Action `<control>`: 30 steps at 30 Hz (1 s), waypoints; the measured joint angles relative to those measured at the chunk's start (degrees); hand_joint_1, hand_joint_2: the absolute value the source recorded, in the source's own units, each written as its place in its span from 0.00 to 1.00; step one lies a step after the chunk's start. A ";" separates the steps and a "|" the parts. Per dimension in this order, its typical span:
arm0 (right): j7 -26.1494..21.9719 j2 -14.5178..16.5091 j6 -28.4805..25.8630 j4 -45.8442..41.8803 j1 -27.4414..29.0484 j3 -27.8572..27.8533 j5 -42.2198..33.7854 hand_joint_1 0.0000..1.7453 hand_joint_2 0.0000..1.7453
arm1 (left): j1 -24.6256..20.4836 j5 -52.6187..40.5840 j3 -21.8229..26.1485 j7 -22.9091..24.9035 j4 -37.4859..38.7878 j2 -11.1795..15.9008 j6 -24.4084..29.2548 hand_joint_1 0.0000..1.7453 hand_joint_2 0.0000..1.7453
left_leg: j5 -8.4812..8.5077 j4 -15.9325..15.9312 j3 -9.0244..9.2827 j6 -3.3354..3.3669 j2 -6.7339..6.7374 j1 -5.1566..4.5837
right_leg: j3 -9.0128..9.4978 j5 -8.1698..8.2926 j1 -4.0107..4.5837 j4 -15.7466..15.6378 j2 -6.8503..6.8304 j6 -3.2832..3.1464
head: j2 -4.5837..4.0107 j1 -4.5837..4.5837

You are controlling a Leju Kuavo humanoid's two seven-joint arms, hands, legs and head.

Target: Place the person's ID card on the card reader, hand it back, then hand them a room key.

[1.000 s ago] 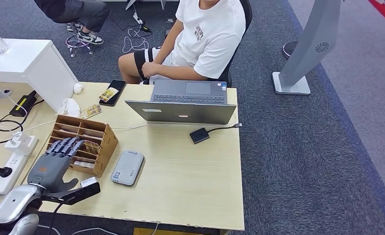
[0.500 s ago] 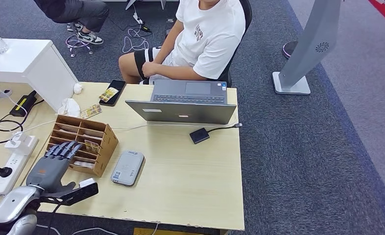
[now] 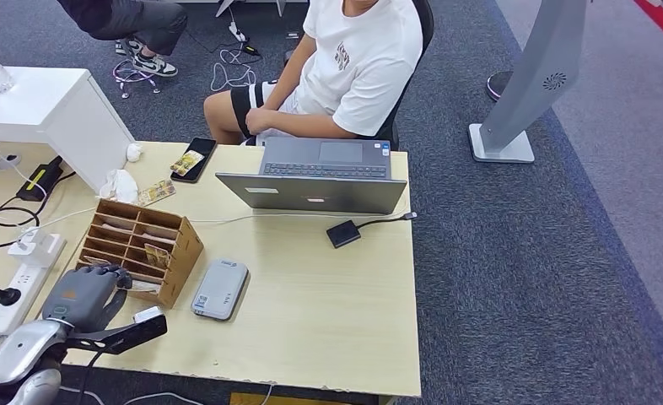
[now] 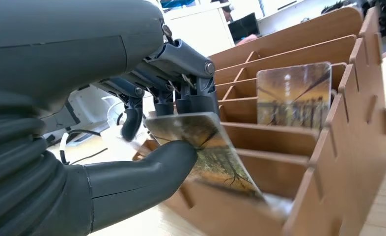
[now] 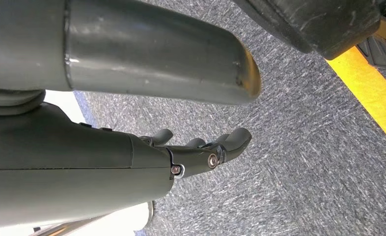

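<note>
Your left hand (image 3: 82,294) sits at the near corner of the wooden card rack (image 3: 161,238), thumb and fingers pinching a room key card (image 4: 208,155) at a front slot. Just right of it lies the grey card reader (image 3: 220,288). Your right hand (image 5: 201,150) hangs over carpet, fingers apart, holding nothing.

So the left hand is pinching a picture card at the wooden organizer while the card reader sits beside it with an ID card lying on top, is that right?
Not quite: the card reader has nothing lying on it, as the head view shows. The rest holds: the left hand pinches a picture card at the wooden organizer, with the reader beside it.
</note>
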 joint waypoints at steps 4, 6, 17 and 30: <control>0.00 0.00 0.01 0.00 -0.01 0.00 0.01 0.00 0.00 | 0.02 0.02 -0.02 -0.02 0.01 0.01 -0.02 1.00 1.00 | 0.00 0.00 0.00 0.00 0.00 0.00 | 0.00 0.00 0.00 0.00 0.01 0.00 | 0.01 0.00; 0.00 0.00 0.02 0.00 -0.03 0.00 0.03 0.00 0.00 | 0.03 0.02 -0.04 -0.04 0.02 0.01 -0.02 1.00 1.00 | 0.00 0.00 0.00 0.00 0.00 0.00 | 0.00 0.00 0.00 0.00 0.00 0.00 | 0.01 0.00; -0.32 0.00 -0.09 0.01 0.00 0.00 -0.19 0.00 0.00 | -0.01 -1.49 -0.40 -1.98 -1.18 -0.40 4.47 1.00 1.00 | 0.00 0.00 0.01 0.00 0.00 0.00 | -0.02 0.00 0.00 0.00 0.00 0.00 | 0.00 0.00; -1.42 0.01 -0.70 0.01 0.49 -0.30 -0.19 0.00 0.00 | -9.56 2.31 -0.91 -5.74 -19.08 -2.14 10.69 1.00 1.00 | 0.07 0.01 0.00 -0.02 -0.08 0.00 | -0.04 0.05 0.00 -0.01 -0.09 0.00 | 0.01 -0.01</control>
